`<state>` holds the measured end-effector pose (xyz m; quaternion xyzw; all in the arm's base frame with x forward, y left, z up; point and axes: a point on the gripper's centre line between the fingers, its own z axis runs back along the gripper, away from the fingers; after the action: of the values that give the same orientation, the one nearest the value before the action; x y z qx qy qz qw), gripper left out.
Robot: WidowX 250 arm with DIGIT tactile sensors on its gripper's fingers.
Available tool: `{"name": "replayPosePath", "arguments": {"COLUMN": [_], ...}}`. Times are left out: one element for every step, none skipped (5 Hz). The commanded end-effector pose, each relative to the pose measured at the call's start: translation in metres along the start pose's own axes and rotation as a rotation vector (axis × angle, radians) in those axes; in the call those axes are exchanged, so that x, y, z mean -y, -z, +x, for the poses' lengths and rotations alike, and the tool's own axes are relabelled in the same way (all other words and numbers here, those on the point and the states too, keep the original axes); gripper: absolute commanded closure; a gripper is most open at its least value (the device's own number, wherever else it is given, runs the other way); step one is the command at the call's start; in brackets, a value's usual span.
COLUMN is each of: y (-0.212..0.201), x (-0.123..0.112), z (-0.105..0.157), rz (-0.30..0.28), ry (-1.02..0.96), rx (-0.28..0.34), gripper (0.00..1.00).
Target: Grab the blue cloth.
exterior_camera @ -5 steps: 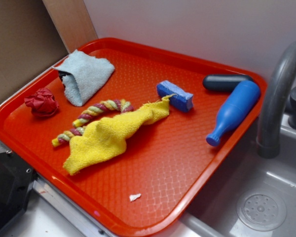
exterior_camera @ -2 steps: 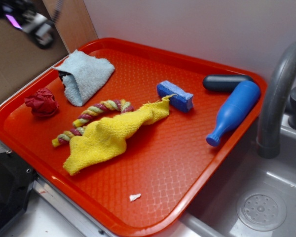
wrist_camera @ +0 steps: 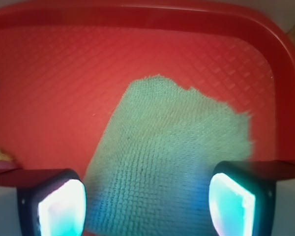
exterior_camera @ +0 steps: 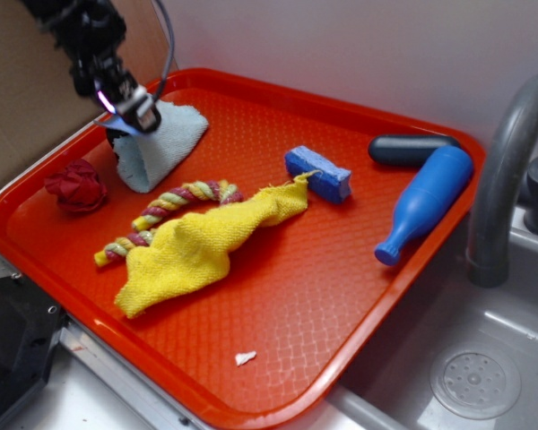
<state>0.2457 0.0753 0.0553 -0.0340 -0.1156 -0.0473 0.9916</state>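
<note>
The blue cloth [exterior_camera: 166,143], pale grey-blue and rumpled, lies in the far left corner of the red tray [exterior_camera: 323,269]. My gripper [exterior_camera: 130,116] hangs low over the cloth's left part, covering some of it. In the wrist view the blue cloth [wrist_camera: 172,157] fills the space below and between my two glowing fingertips [wrist_camera: 61,206], which stand wide apart. The gripper [wrist_camera: 147,206] is open, with the cloth under the gap, not pinched.
On the tray also lie a yellow cloth [exterior_camera: 197,242], a braided rope toy [exterior_camera: 166,210], a red crumpled ball [exterior_camera: 76,185], a small blue block [exterior_camera: 318,173], a blue bottle [exterior_camera: 426,202] and a dark oval object [exterior_camera: 408,148]. A faucet [exterior_camera: 507,179] and sink [exterior_camera: 475,376] stand at the right.
The arm came in from the upper left and dropped down over the blue cloth. Nothing on the tray has moved.
</note>
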Motion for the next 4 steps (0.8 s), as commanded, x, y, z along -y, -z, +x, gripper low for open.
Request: {"name": "replayPosePath", "arguments": {"y": [0.018, 0.016, -0.023, -0.07], "x": [0.018, 0.013, 0.019, 0.035], "z": [-0.012, -0.009, 0.006, 0.024], "rz": [0.02, 0.029, 0.033, 0.125], "ry": [0.007, -0.005, -0.046, -0.144], "rx": [0.019, 0.005, 0.044, 0.117], "gripper": [1.0, 1.0, 1.0, 1.0]}}
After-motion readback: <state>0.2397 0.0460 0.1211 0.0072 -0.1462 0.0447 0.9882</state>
